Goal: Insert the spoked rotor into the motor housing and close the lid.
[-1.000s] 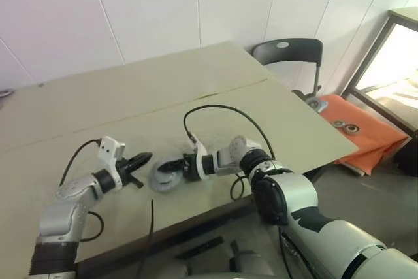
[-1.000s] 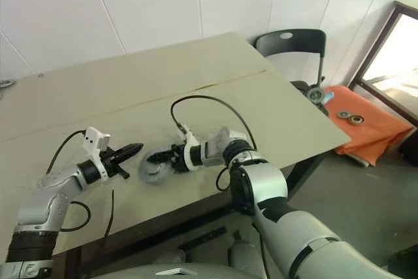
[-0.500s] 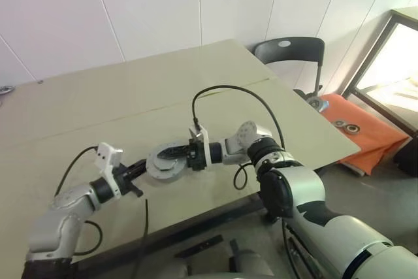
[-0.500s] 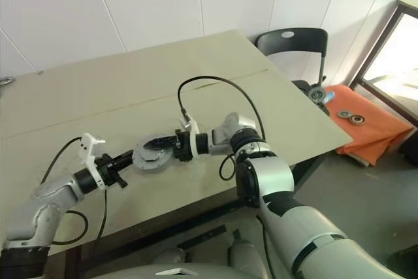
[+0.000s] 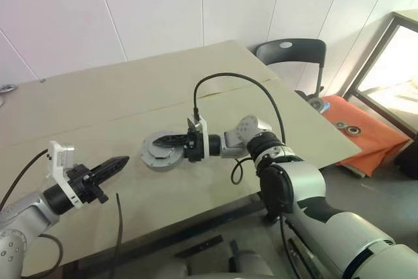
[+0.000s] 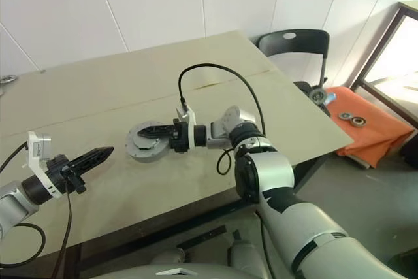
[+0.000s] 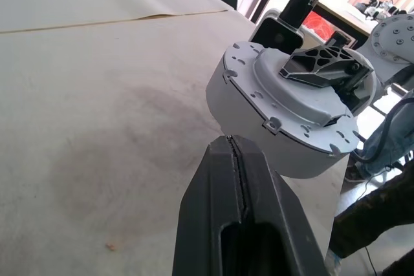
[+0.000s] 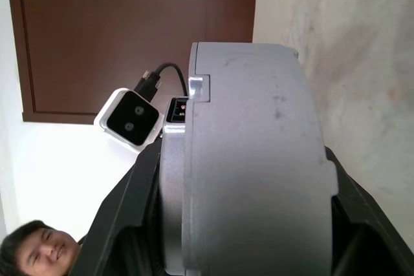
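Observation:
The motor housing is a round grey drum with its lid on top. My right gripper is shut on it, with one black finger across the lid and the other beneath. It is held slightly tilted, just above the table. The same housing sits edge-on between those fingers in the right wrist view. My left gripper is shut and empty, a short way to the left of the housing, pointing at its side wall. The spoked rotor is hidden.
The right arm's black cable loops above the table. A black chair stands beyond the far right corner, with an orange cloth holding metal rings beside it. A person shows in the right wrist view.
My right gripper has lifted the housing from the table and levelled it. The left gripper has drawn back to the left, away from the housing, and stayed shut.

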